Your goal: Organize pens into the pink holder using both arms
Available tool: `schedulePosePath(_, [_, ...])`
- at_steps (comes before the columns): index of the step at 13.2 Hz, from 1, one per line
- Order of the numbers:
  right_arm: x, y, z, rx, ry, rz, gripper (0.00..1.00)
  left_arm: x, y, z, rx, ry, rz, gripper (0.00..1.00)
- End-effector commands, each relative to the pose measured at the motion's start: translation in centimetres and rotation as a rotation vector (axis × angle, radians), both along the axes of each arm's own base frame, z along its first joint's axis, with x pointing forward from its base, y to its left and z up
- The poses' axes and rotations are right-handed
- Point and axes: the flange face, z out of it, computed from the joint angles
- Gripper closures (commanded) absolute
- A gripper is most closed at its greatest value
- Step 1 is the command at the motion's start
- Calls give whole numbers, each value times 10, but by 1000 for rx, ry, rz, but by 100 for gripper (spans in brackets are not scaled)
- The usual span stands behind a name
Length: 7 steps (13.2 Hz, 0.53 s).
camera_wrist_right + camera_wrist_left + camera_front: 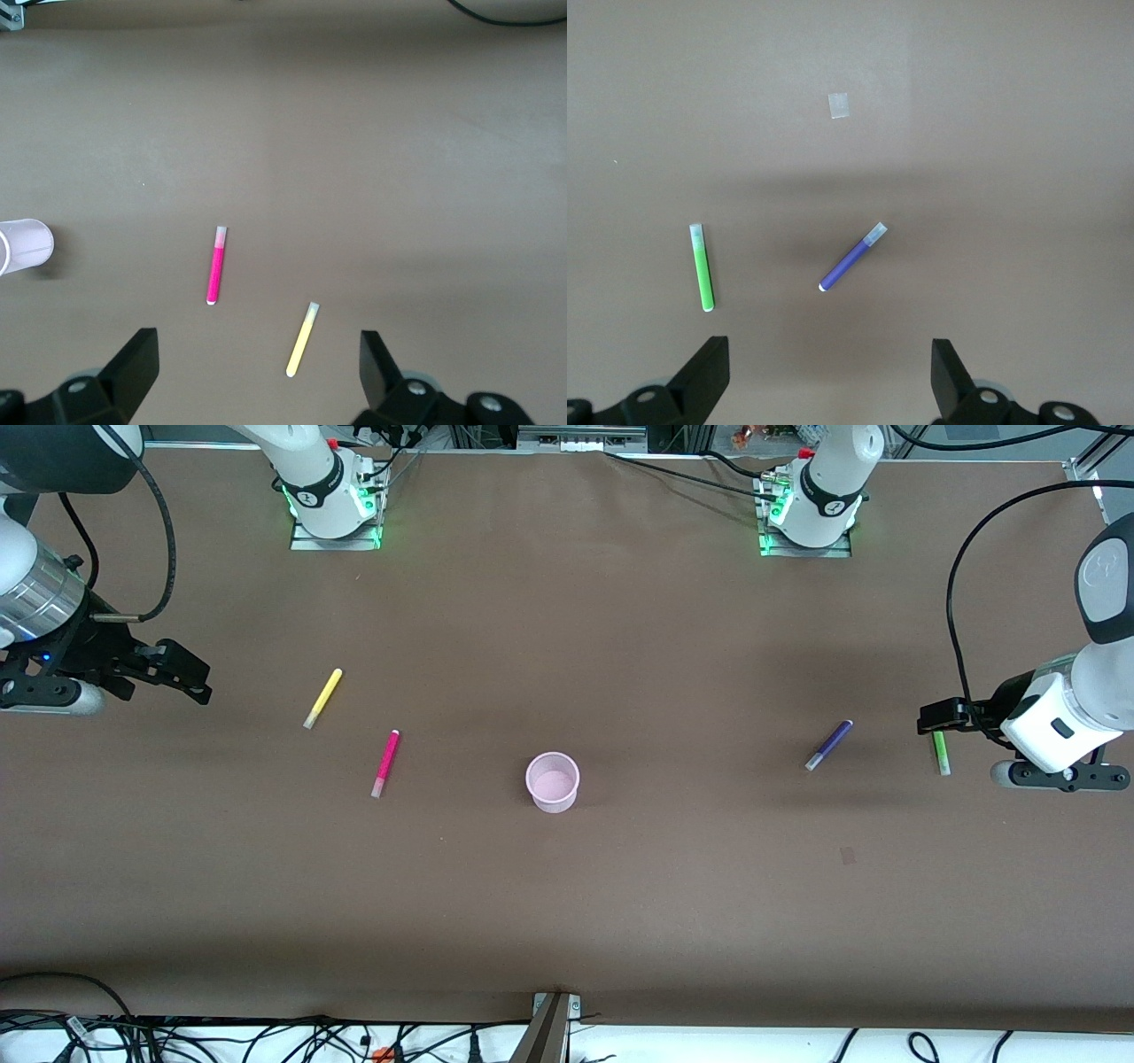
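Note:
The pink holder (555, 795) (27, 246) stands upright mid-table with nothing in it. All the pens lie flat on the brown table. The yellow pen (322, 698) (302, 340) and the magenta pen (384, 763) (216, 265) lie toward the right arm's end. The purple pen (829, 745) (852, 258) and the green pen (941, 753) (702, 267) lie toward the left arm's end. My right gripper (190, 671) (257, 350) hangs open and empty above the table near the yellow pen. My left gripper (930, 719) (830, 354) hangs open and empty high above the table near the green pen.
A small pale tape patch (848, 856) (839, 105) is stuck to the table nearer the front camera than the purple pen. Both arm bases (335, 509) (808, 518) stand along the table's back edge. Cables (266, 1036) run along the front edge.

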Motion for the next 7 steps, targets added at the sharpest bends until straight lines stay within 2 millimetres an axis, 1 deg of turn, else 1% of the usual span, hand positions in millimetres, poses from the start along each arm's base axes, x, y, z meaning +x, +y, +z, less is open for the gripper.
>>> schedulePosePath(1, [2, 3, 7, -6, -14, -8, 0, -1, 0, 5, 21, -4, -20, 0])
schedulePosePath(6, [2, 3, 7, -2, -13, -8, 0, 0, 0, 8, 21, -10, -15, 0])
schedulePosePath(7, [2, 2, 7, -2, -13, -8, 0, 0, 4, 0, 19, 5, -17, 0])
